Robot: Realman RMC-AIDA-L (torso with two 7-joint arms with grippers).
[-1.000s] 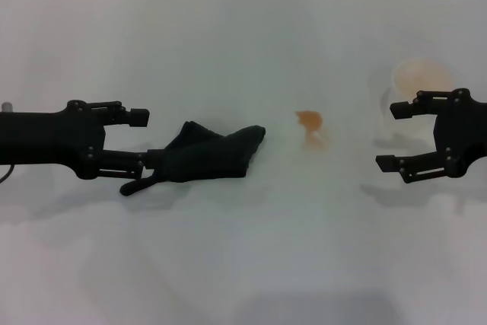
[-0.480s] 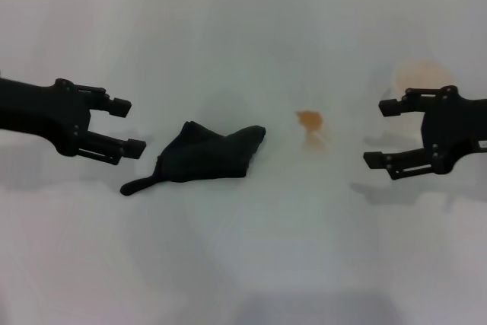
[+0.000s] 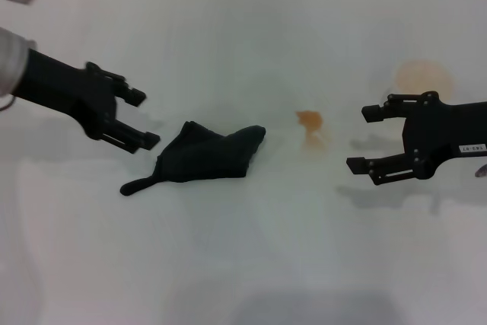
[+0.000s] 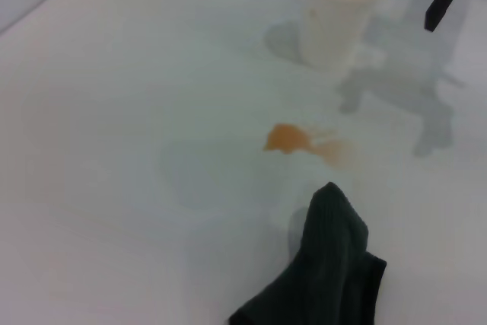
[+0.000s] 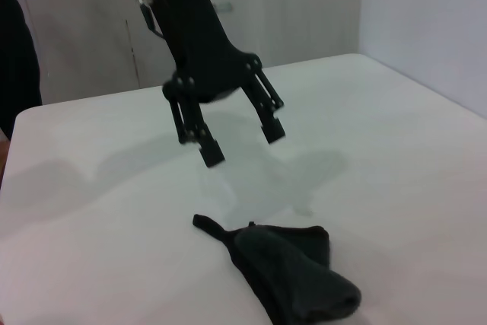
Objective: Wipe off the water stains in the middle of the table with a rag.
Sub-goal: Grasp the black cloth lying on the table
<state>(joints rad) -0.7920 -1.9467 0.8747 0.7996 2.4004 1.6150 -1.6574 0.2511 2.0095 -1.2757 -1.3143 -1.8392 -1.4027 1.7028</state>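
Observation:
The dark rag (image 3: 205, 156) lies crumpled on the white table (image 3: 243, 264), left of centre, with a thin tail pointing to the front left. My left gripper (image 3: 146, 119) hovers open just left of it, angled down toward it and apart from it. The water stains (image 3: 310, 121) are a small orange blot with a pale trickle, right of the rag. My right gripper (image 3: 362, 139) is open, right of the stains, holding nothing. The left wrist view shows the stains (image 4: 288, 138) beyond the rag's tip (image 4: 327, 264). The right wrist view shows the left gripper (image 5: 243, 142) above the rag (image 5: 293, 272).
A clear cup (image 3: 422, 78) with a pale-orange top stands at the far right, behind my right arm; it is also in the left wrist view as the cup (image 4: 338, 9). A wall edge runs along the table's far side.
My left gripper left the rag's tail, drew back left, then came back right, angled toward the rag. My right gripper slid left toward the stains. The rag stayed put.

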